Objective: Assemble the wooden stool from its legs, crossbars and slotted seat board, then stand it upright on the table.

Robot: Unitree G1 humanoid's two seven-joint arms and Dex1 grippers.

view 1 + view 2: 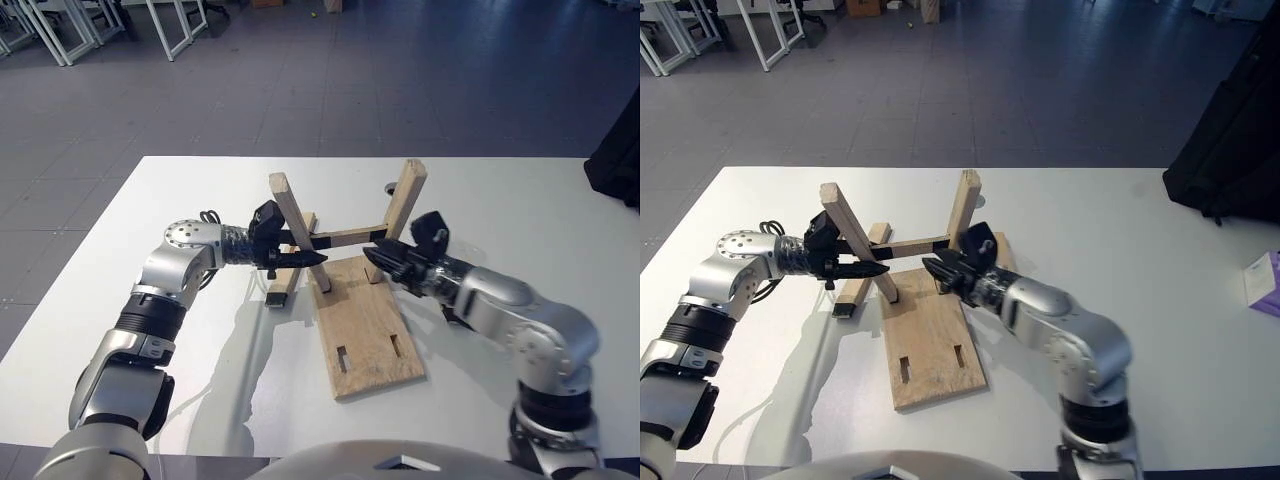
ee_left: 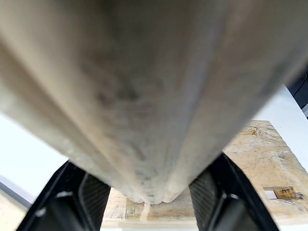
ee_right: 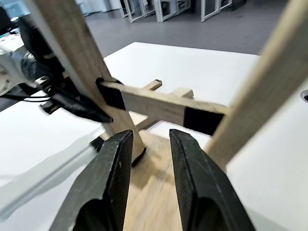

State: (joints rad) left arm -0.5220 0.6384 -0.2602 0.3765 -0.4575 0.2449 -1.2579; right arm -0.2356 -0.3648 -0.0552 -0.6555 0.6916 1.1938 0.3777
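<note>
A pale wooden seat board with rectangular slots (image 1: pixel 365 330) lies flat in the middle of the white tabletop (image 1: pixel 500 200), its two near slots facing up. On the board's far end stands a partly built frame. It is made of a left square-section wooden leg (image 1: pixel 290 210) leaning outward to the left and a right square-section wooden leg (image 1: pixel 404 200) leaning outward to the right. A thin wooden crossbar with black-wrapped ends (image 1: pixel 345 237) joins them about halfway up. The feet of both legs rest at the far edge of the board. Just to the left of the board a loose wooden bar with a black end (image 1: pixel 287 280) lies flat on the tabletop, partly behind the left leg. The left pincer (image 1: pixel 305 256) reaches in from the left and pinches the left leg below the crossbar joint; in its wrist view the black fingers (image 2: pixel 91 197) sit on either side of the wood. The right pincer (image 1: pixel 382 252) is moving at about the height of the crossbar, near the right leg and the crossbar's right end. Its fingers (image 3: pixel 113 178) are nearly closed with nothing between them.
</note>
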